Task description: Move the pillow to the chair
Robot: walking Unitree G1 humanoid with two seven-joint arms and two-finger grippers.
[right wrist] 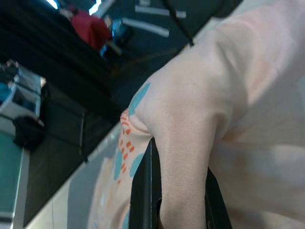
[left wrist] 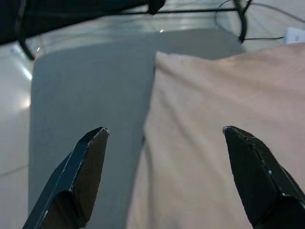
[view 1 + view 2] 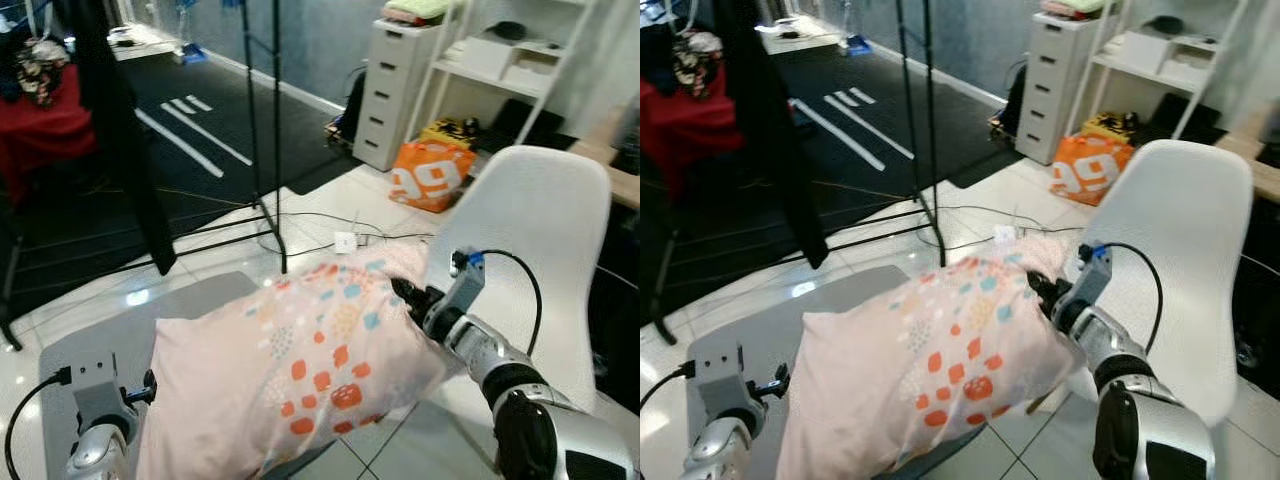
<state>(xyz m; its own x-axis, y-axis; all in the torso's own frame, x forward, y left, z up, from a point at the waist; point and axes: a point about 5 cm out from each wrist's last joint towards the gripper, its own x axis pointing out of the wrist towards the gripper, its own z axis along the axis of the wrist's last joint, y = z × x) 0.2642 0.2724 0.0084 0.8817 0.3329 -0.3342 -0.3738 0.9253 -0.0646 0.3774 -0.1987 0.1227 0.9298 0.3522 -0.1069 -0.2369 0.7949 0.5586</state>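
Nearest the robot, the left gripper (image 2: pixel 164 176) hangs with its fingers spread wide, just beside the pillow's (image 3: pixel 300 380) near corner and over the grey mat (image 3: pixel 100 335) on which that end of the pillow lies; it grips nothing. The pillow itself, pale pink with orange and blue spots, stretches away from there and rises toward the white chair (image 3: pixel 540 250). At the pillow's far end the right gripper (image 1: pixel 174 195) pinches a fold of the cloth between its fingers, holding that end up just beside the chair's seat. Beyond the pillow stand a black clothes rack (image 3: pixel 265 130), an orange bag (image 3: pixel 432 175) and a white chest of drawers (image 3: pixel 395 90). The carrying step looks under way: the next move calls for lifting the pillow's low end clear and swinging the whole onto the chair's seat before the pinch lets go.
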